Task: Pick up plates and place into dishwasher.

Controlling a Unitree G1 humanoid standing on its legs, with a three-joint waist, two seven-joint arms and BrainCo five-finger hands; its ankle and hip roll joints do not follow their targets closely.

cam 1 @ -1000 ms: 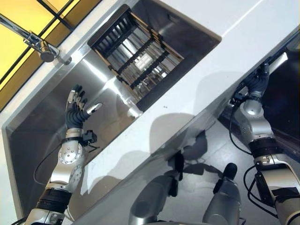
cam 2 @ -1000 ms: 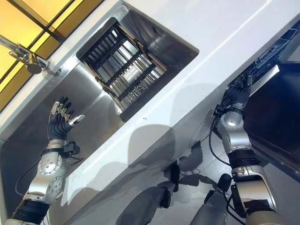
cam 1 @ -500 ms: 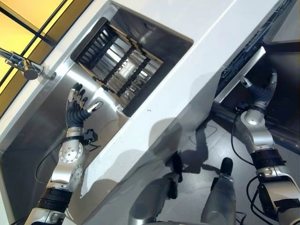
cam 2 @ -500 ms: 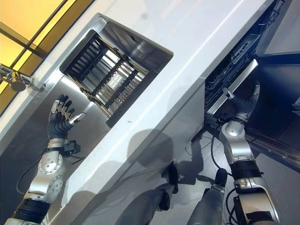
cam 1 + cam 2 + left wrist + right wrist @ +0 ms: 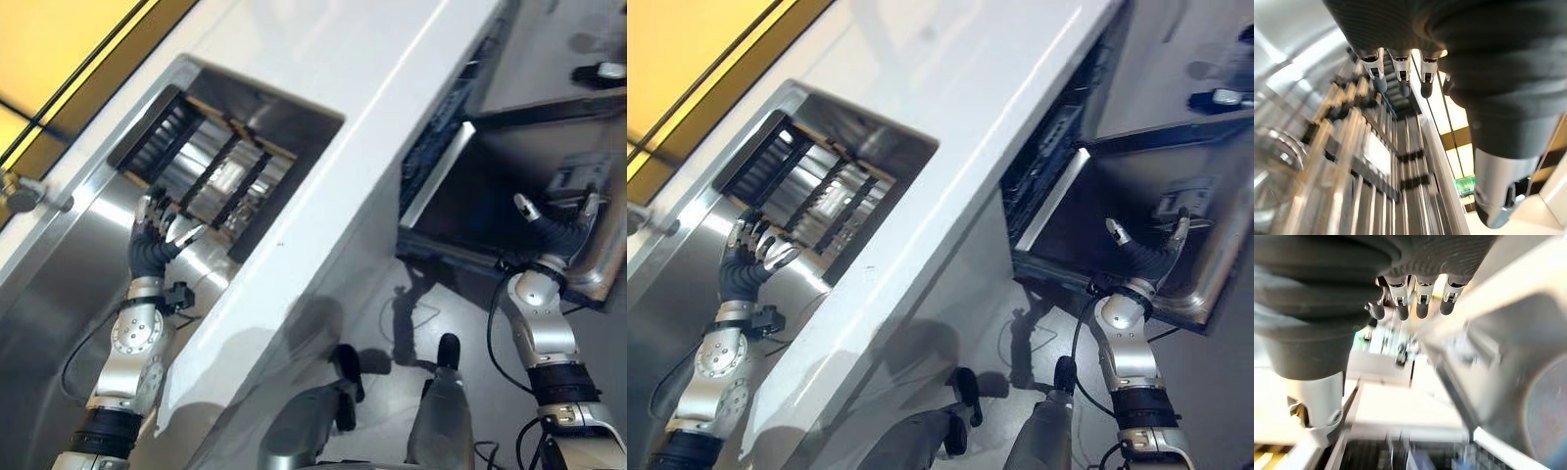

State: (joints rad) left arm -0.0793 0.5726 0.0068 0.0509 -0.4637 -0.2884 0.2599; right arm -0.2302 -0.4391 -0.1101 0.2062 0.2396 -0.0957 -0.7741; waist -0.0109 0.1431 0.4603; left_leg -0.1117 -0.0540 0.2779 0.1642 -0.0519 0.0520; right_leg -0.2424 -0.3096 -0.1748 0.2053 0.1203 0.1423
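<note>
A: While no plate shows in either hand, any in the stainless steel sink (image 5: 69,294)?
B: Can't tell; black slatted dish rack (image 5: 201,176) there. Dishwasher's dark open door (image 5: 1136,215) is lowered.
A: Hands?
B: Left hand (image 5: 157,233) spread, empty, by rack; right hand (image 5: 1146,257) spread, empty. Reach rack slowly, grip a rim.

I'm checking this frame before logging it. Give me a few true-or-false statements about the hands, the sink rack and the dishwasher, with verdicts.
1. The left hand is over the sink, beside the rack. True.
2. The left hand grips a plate. False: its fingers are spread and hold nothing.
3. The dishwasher door is open. True.
4. The right hand is closed round the door's edge. False: it is open, with nothing in it.
5. Plates stand in the rack. False: no plates show in its slots.
</note>
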